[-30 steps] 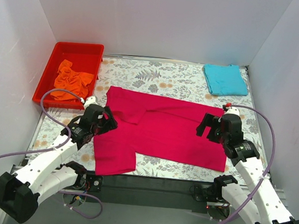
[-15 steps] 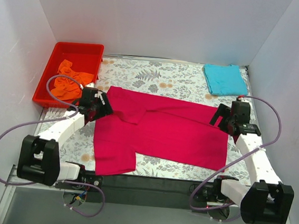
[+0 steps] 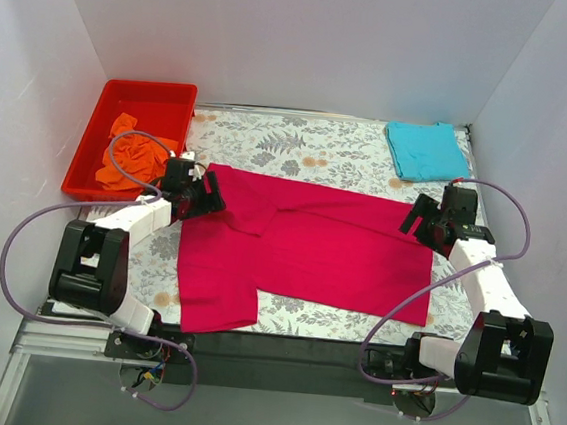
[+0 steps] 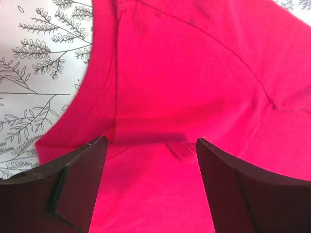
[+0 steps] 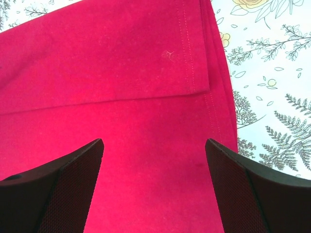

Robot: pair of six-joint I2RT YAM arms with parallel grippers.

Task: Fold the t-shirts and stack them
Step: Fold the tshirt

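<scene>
- Nearest us, the pink shirt (image 3: 319, 256) lies spread across the table (image 3: 300, 149), collar to the left and hem to the right. Its far long edge looks turned in, so we judge its fold only begun.
- The left gripper (image 4: 150, 145) hangs over the collar with its fingers wide apart, holding nothing. The right gripper (image 5: 153, 145) hangs over the hem, its fingers likewise wide and empty.
- Further back on the left, the orange shirt (image 3: 128, 162) lies crumpled in the red bin (image 3: 150, 87), not yet taken out or folded.
- Farthest, at the right back corner, the blue shirt (image 3: 427, 151) lies folded flat on the table. We take it as done and as the base of the stack.
- We count three shirts, one of each colour, plus one bin and two grippers. One shirt is folded, one is under way and one is untouched, and nothing is stacked yet.
</scene>
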